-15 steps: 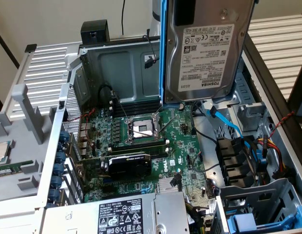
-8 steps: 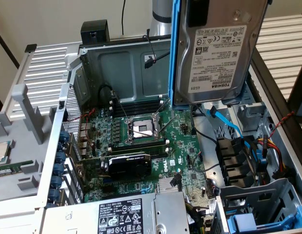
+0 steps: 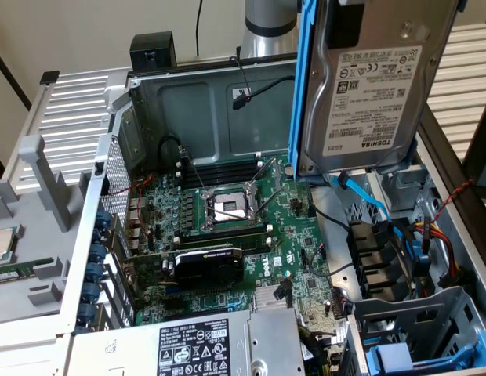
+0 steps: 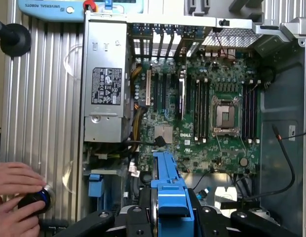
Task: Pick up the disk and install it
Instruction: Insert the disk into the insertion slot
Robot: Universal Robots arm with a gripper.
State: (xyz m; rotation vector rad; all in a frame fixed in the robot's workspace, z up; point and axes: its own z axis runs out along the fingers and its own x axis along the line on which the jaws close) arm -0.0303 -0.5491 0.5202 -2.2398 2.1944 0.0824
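Note:
The disk (image 3: pixel 368 86), a silver hard drive with a white printed label in a bright blue carrier frame (image 3: pixel 304 86), hangs on edge above the open computer case, over the drive bays on the exterior view's right. My gripper (image 3: pixel 349 16) holds it from above, shut on its upper end. In the wrist view the blue carrier's edge (image 4: pixel 168 190) runs between my black fingers (image 4: pixel 131 219), with my gripper (image 4: pixel 170 219) shut around it and the case interior spread out beyond.
The motherboard (image 3: pixel 227 219) fills the case floor. A grey power-supply box (image 3: pixel 219 348) sits by the drive cage (image 3: pixel 408 313), which holds another blue-framed drive (image 3: pixel 396 362). Loose cables (image 3: pixel 368 196) hang near the bays. A person's hands (image 4: pixel 17 190) rest on a black button outside the case.

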